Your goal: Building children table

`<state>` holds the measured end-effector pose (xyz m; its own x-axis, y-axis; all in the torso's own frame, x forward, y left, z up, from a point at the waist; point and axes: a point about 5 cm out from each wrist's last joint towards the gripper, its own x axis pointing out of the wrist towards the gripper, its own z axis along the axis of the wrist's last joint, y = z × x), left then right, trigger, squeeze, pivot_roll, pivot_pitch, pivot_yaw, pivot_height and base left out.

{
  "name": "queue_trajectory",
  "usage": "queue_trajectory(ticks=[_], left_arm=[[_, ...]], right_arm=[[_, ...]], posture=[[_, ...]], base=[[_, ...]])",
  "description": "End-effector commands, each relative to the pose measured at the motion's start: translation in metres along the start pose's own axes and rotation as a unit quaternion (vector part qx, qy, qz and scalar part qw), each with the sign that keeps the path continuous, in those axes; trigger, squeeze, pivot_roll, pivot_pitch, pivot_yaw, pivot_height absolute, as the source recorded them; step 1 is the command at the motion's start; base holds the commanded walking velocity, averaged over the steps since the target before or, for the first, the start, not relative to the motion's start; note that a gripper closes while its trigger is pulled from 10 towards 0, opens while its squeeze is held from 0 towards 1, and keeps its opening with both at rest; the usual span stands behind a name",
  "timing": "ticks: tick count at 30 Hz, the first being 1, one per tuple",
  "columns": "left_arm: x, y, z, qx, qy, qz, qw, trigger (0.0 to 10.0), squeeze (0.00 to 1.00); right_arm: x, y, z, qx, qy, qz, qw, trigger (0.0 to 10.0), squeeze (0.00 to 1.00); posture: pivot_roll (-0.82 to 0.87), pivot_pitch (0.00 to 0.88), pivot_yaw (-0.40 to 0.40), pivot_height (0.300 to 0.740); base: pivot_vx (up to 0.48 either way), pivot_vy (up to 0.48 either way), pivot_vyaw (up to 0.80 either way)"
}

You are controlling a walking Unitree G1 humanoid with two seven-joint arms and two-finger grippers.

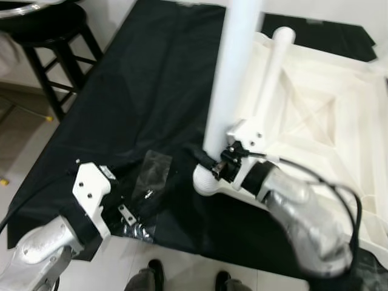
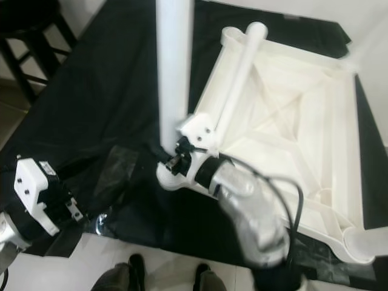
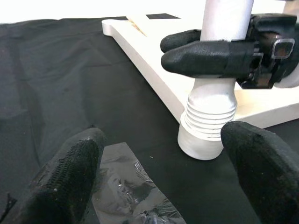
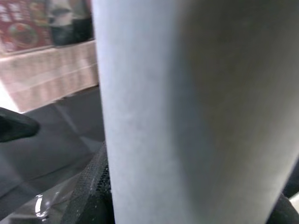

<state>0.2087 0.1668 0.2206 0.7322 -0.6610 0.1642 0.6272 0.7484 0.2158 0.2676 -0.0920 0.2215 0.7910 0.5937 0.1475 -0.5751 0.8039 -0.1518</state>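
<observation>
Here, nearest the camera, two dark shoes (image 1: 156,268) stand on the pale floor (image 1: 182,267) at the near edge of a black sheet (image 1: 139,91) spread over a table. On the sheet's near left corner the left hand (image 3: 163,182) hovers with its fingers (image 3: 70,172) spread apart and holding nothing, just above a crumpled clear plastic bag (image 1: 148,182). Beside it, the right hand (image 3: 205,51) is clamped around a white table leg (image 1: 233,73), which stands upright with its ribbed base seated at the near corner of the upturned white tabletop (image 1: 327,115). A second leg (image 1: 273,73) lies flat along the tabletop's left edge. Farther off, past the sheet's far left corner, stands a dark wooden stool (image 1: 51,36).
</observation>
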Motion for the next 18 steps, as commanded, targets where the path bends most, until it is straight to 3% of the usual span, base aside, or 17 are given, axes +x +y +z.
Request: queue_trajectory(ticks=[1, 7, 16, 18], left_arm=[[0.001, -0.002, -0.003, -0.004, 0.001, -0.004, 1.0, 10.0, 0.0], [0.001, 0.002, -0.003, 0.001, -0.001, -0.003, 1.0, 10.0, 0.0], [0.003, 0.004, -0.002, 0.005, -0.004, -0.002, 1.0, 10.0, 0.0], [0.004, 0.005, -0.002, 0.006, -0.006, -0.002, 1.0, 10.0, 0.0]], right_arm=[[-0.011, -0.007, -0.052, -0.018, 0.118, -0.072, 0.99, 10.0, 0.0], [-0.008, -0.001, -0.047, -0.019, 0.121, -0.089, 0.988, 10.0, 0.0], [0.005, -0.002, -0.024, 0.0, 0.04, -0.071, 0.997, 10.0, 0.0], [0.009, -0.009, -0.015, -0.007, 0.014, -0.064, 0.998, 10.0, 0.0]], posture=[[0.02, 0.333, -0.018, 0.74], [0.03, 0.328, -0.009, 0.74], [0.03, 0.318, 0.0, 0.74], [0.03, 0.316, 0.001, 0.74]], base=[[0.0, 0.0, 0.0], [0.0, 0.0, 0.0], [0.0, 0.0, 0.0], [0.0, 0.0, 0.0]])
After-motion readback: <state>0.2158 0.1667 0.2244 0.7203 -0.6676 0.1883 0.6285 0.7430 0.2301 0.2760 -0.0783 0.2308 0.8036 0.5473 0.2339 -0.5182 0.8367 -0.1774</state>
